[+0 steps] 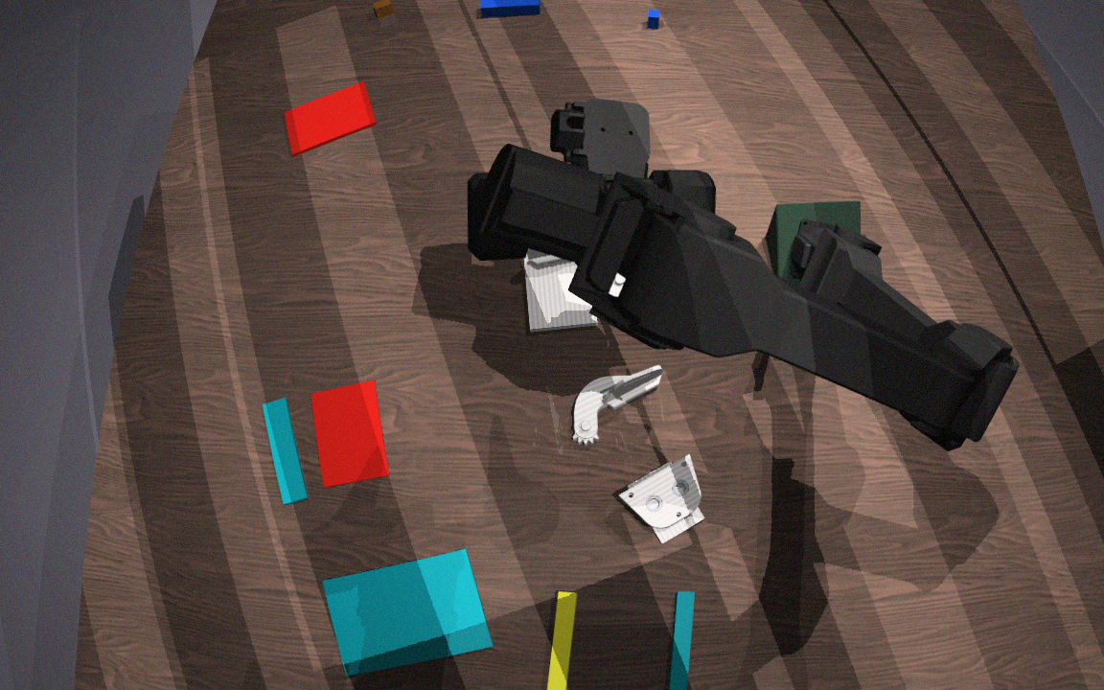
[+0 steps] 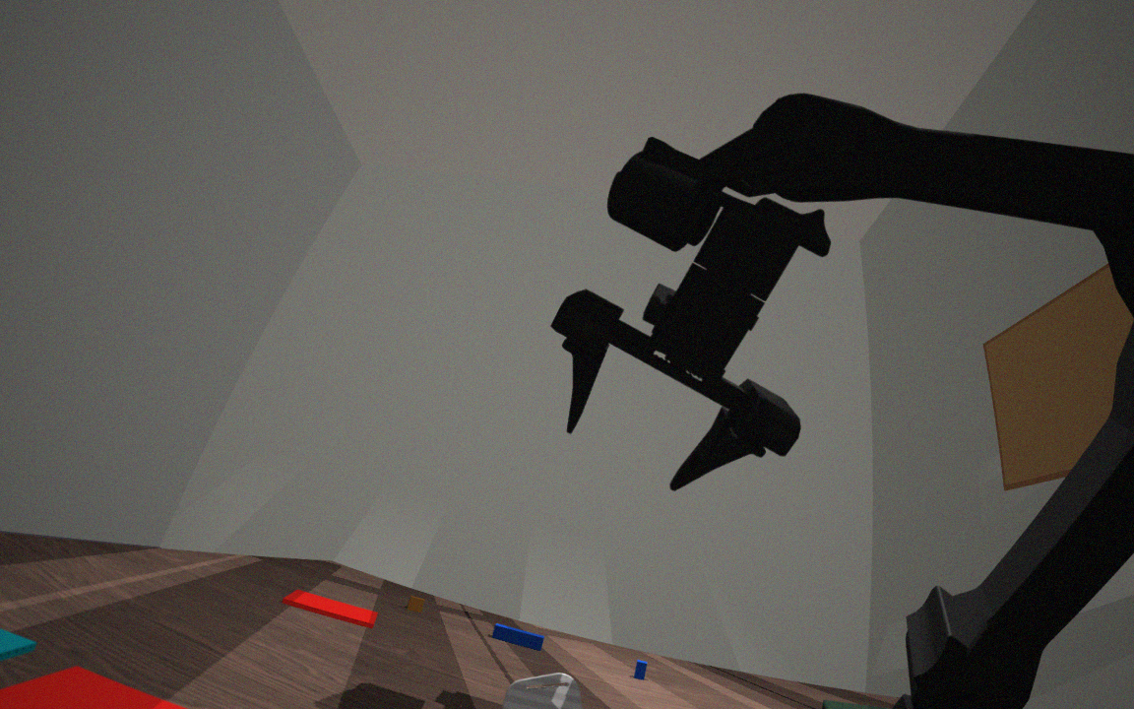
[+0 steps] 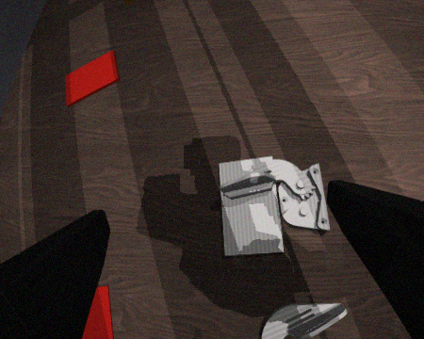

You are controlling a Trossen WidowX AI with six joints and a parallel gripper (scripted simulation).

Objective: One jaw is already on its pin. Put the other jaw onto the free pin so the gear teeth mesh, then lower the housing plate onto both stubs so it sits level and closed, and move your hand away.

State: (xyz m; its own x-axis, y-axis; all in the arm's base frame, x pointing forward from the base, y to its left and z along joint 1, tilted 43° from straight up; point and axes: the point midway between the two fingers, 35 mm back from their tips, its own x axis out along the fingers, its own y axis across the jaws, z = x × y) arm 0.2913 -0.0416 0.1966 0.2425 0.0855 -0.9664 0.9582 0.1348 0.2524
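Observation:
My open, empty gripper [image 2: 621, 459] [image 3: 218, 199] points downward, high above the table. The white base [image 3: 291, 213] lies between the fingertips in the wrist view. One jaw [image 3: 287, 170] is on its upper pin, its long end reaching left over a pale ribbed block. The free pin [image 3: 303, 211] stands bare below it. The loose white jaw [image 1: 587, 411] [image 3: 278, 325] lies nearer the front, toothed end toward the front. The white housing plate [image 1: 667, 495], with two round holes, lies beyond it, front right. The arm hides most of the base in the top view.
The ribbed block [image 1: 543, 300] [image 3: 240, 242] adjoins the base. Red slabs [image 1: 329, 118] [image 1: 350, 433] and teal pieces [image 1: 284, 450] [image 1: 405, 609] lie left and front. A yellow strip [image 1: 562, 643] and teal strip [image 1: 682, 639] lie at the front. A green block [image 1: 826, 214] is behind the arm.

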